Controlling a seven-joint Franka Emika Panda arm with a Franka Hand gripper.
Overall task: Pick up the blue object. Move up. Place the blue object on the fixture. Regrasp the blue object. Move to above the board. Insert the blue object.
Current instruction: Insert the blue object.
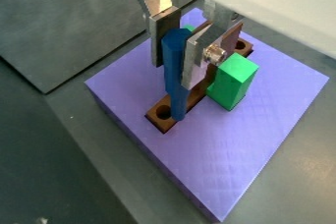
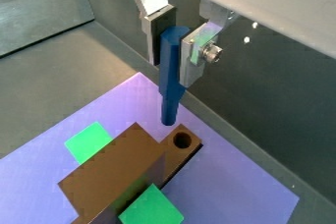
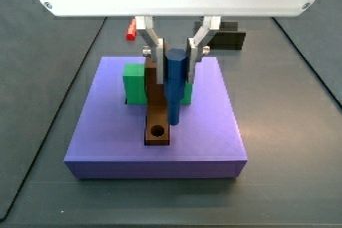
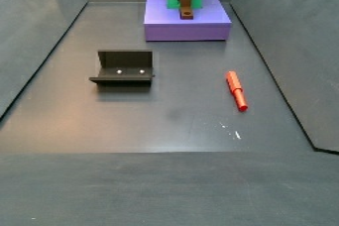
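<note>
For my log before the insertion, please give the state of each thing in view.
tool: above the board, shut on the blue peg
blue peg: upright, tip not yet above the hole, not inserted
brown bar's hole: empty
fixture: empty
red peg: lying on the floor

No text, label, brand, number or sign can be read in any view. Nothing legible is being shown on the flat lavender-purple square board (image 3: 158,122), the slim blue cylindrical peg (image 2: 172,76) or the gripper (image 1: 184,43) over that board.
</note>
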